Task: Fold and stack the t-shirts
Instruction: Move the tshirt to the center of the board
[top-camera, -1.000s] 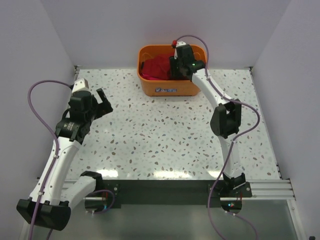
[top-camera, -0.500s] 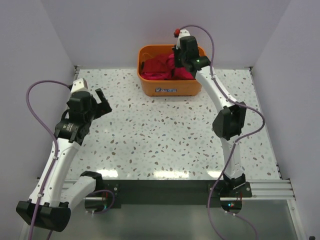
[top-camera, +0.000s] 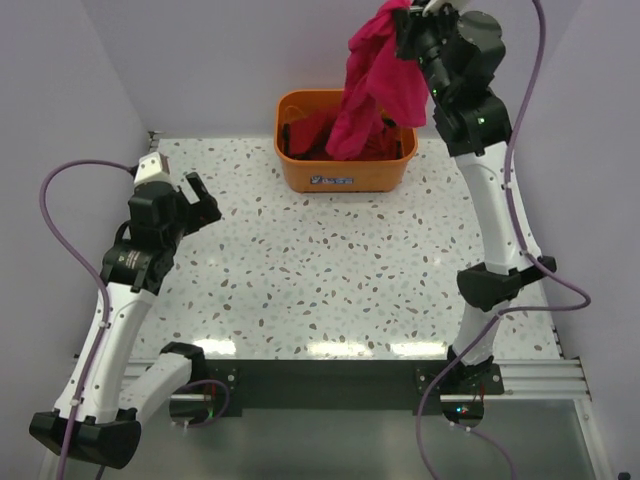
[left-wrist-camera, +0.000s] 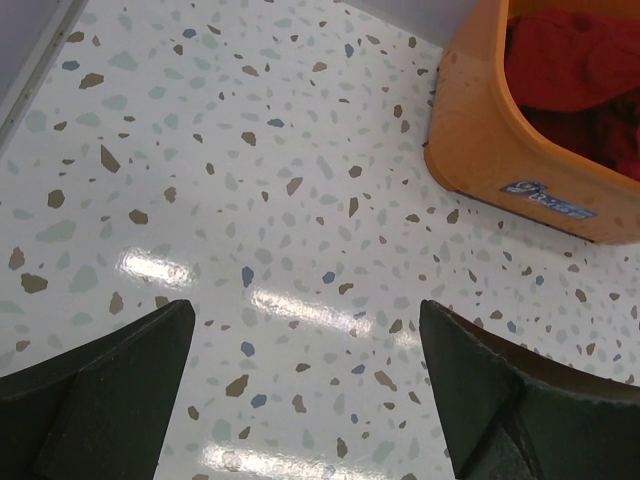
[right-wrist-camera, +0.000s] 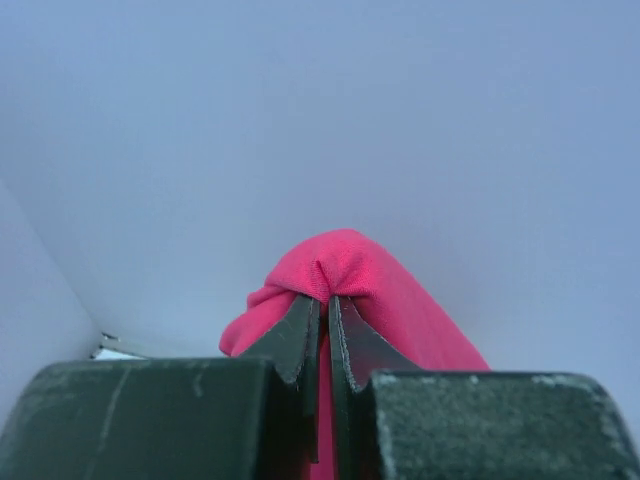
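Right claw (right-wrist-camera: 323, 310) pinching crimson t-shirt (top-camera: 380, 85); basket (top-camera: 340, 178) label (left-wrist-camera: 548, 198) unreadable

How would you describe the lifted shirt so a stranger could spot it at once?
Find the orange basket at the table's far edge. Above it, the right gripper holds one shirt dangling. It is bright pinkish-crimson; the other shirts inside are darker red.

The t-shirt (top-camera: 375, 85) is plain bright pinkish-crimson. The shirts (left-wrist-camera: 570, 60) in the basket (top-camera: 345, 178) are a darker plain red. The basket is orange, with a small blue-and-white label (left-wrist-camera: 548, 198). The table (top-camera: 330, 270) is white, speckled with brown, grey and blue flecks. My left gripper (left-wrist-camera: 305, 320) and right gripper (right-wrist-camera: 322, 310) are matte black. My arms (top-camera: 485, 190) are white with black joints, my cables (top-camera: 60, 200) purple. The walls (top-camera: 200, 60) are pale lavender-grey.
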